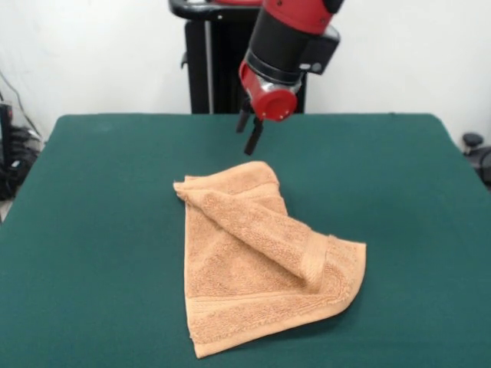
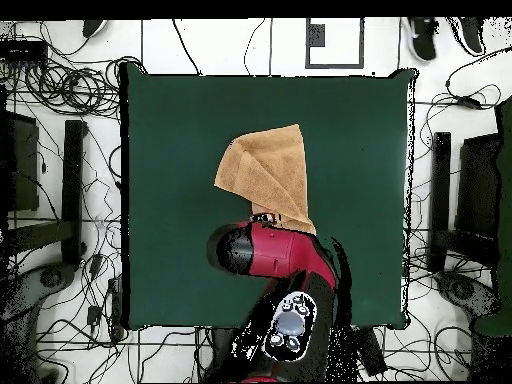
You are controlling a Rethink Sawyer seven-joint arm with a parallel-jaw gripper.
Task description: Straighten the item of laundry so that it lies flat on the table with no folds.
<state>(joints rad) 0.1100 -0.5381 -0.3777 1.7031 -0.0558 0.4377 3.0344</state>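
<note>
Towel (image 1: 253, 268): orange-tan terry cloth, woven band near edge, one corner folded diagonally over itself, lying mid-table (image 1: 92, 230); dark green cover.

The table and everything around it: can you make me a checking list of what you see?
Surface: dark green felt-covered table, large and rectangular.
Job's things: light orange-tan terry-cloth towel, not flat; one flap is folded diagonally over its middle.
Clutter: nothing seen on the table.
Grippers: black gripper on the red and black arm hangs above the table just past the towel's far edge, holding nothing; it is open.
Cables: many black cables lie on the white floor round the table.
Surroundings: white wall, black pedestal.
</note>
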